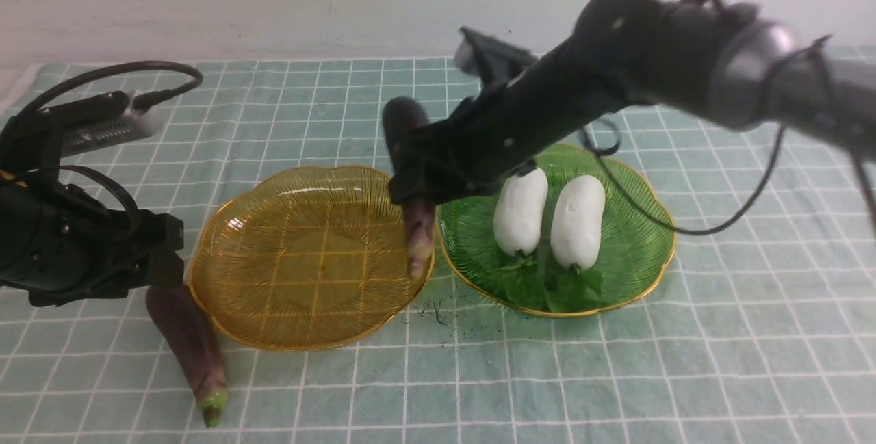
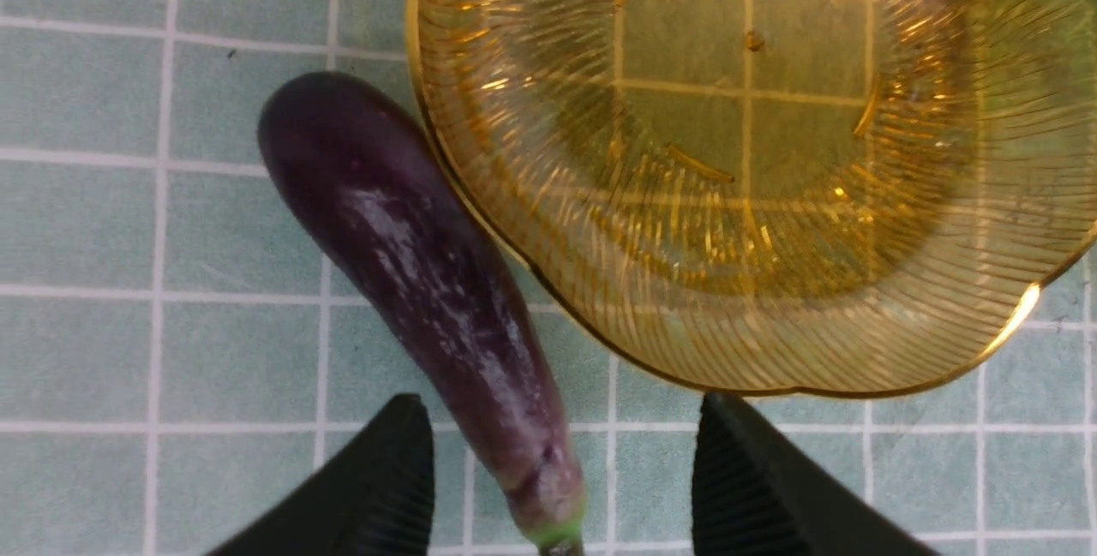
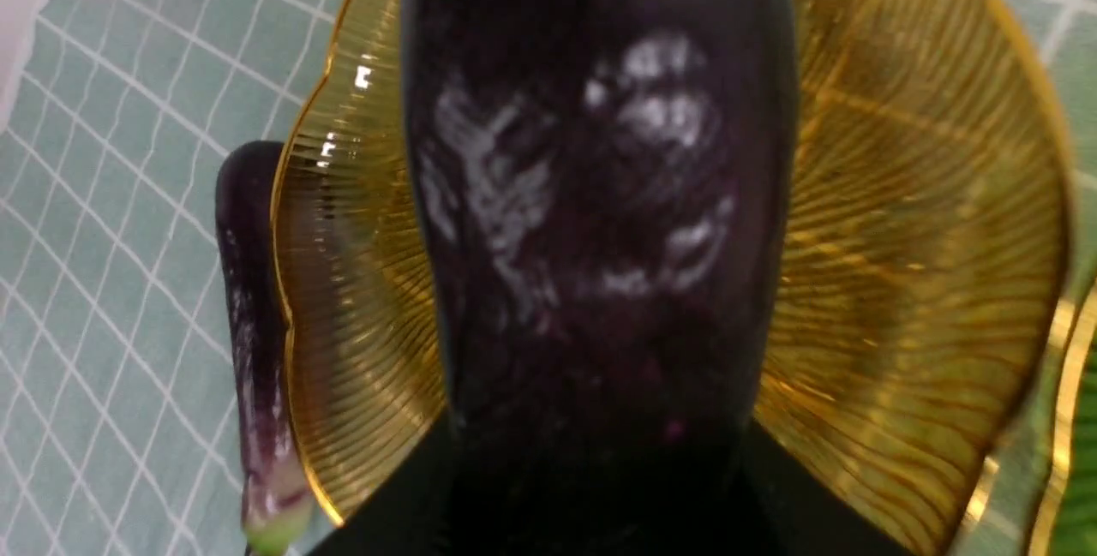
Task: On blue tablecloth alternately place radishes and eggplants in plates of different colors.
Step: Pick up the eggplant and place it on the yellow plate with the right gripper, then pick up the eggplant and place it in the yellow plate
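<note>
**Eggplant heading for the yellow plate**

The right gripper (image 1: 414, 180) is gripping one eggplant (image 1: 419, 232) around its middle, jaws closed on it. The eggplant is hanging nearly upright, stem tip down, over the edge of the yellow plate (image 1: 226, 245) on the side next to the green plate (image 1: 633, 239). Both radishes (image 1: 521, 211) are lying side by side in the green plate, so the radish half looks finished and the eggplant half is in hand.

The left gripper (image 1: 164, 252) is hovering with its jaws apart and nothing in them, over the second eggplant (image 1: 188, 341). That one is lying on the blue tablecloth (image 1: 718, 334) just beside the yellow plate's rim.

Next, the right arm probably needs to shift further over the yellow plate's middle and lower before letting go, so the eggplant is not tipping off the rim.
</note>
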Robot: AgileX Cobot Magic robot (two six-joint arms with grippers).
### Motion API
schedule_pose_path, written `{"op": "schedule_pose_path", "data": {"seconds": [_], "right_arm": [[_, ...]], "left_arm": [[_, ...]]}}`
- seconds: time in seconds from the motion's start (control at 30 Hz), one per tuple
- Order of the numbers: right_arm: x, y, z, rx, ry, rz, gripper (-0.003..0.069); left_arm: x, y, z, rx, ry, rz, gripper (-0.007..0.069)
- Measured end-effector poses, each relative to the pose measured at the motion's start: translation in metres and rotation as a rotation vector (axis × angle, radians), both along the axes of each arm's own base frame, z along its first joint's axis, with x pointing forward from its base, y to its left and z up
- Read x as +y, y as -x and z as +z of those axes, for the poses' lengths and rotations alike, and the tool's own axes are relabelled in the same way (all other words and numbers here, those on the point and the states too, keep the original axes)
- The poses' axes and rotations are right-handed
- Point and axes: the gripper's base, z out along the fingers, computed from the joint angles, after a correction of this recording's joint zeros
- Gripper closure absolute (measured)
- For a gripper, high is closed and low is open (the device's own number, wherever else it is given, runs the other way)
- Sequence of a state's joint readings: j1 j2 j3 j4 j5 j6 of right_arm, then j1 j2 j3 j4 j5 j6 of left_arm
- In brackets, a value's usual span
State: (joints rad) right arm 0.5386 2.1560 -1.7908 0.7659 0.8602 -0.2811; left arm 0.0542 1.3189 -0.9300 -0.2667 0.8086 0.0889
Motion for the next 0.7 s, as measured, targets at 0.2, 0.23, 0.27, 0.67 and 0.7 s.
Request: {"op": "schedule_pose_path", "data": {"seconds": [0.2, 0.23, 0.27, 0.67, 0.7], "right_arm": [[0.026, -0.008, -0.029, 0.025, 0.003, 0.035, 0.0292], [0.027, -0.008, -0.03, 0.035, 0.003, 0.039, 0.0262], [0.028, -0.009, -0.033, 0.046, 0.005, 0.041, 0.023], [0.004, -0.018, 0.04, -0.016, 0.155, 0.144, 0.0151], [0.001, -0.019, 0.058, -0.064, 0.155, 0.125, 0.0194]], "left_arm": [[0.002, 0.001, -0.001, 0.011, -0.032, -0.005, 0.0251], [0.002, 0.001, -0.001, 0.017, -0.034, -0.007, 0.0251], [0.002, 0.002, -0.001, 0.021, -0.035, -0.008, 0.0251], [0.0, 0.023, -0.027, 0.209, -0.011, -0.022, 0.0251], [0.0, 0.025, -0.032, 0.222, -0.007, -0.02, 0.0251]]}}
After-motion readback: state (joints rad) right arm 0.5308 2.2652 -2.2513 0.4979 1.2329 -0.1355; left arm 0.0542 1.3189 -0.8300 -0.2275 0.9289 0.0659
